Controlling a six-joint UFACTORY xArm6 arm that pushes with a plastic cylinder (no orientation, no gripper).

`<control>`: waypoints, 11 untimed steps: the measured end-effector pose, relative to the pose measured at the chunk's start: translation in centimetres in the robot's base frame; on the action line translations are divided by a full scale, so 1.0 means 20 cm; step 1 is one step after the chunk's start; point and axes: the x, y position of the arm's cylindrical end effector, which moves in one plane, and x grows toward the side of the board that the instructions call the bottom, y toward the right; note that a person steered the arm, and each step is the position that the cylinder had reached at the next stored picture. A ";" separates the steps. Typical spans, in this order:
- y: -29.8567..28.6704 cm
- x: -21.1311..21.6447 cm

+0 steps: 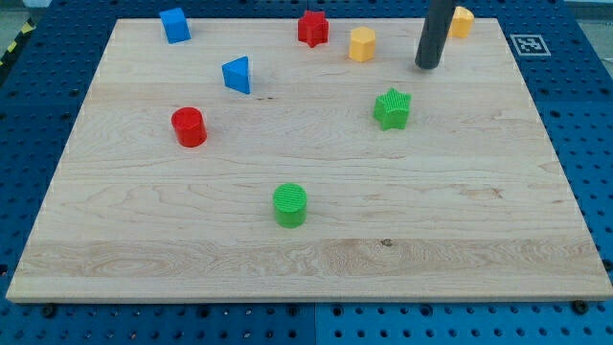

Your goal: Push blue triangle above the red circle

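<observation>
The blue triangle (pixel 238 75) lies on the wooden board (pixel 306 249) at the upper left. The red circle (pixel 190 126) is a short cylinder below it and to its left. My tip (pixel 429 66) is at the end of the dark rod at the upper right, far to the right of both blocks. It touches no block. It stands just left of a yellow block (pixel 462 21) and above the green star (pixel 392 108).
A blue cube (pixel 175 25) sits near the top left edge. A red star (pixel 312 29) and a yellow hexagon (pixel 362 44) sit at the top middle. A green circle (pixel 290 205) sits in the lower middle.
</observation>
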 end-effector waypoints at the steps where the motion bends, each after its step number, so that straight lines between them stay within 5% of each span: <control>1: -0.28 0.06; 3: -1.05 0.07; 8: -1.47 0.03; 11: -1.49 0.30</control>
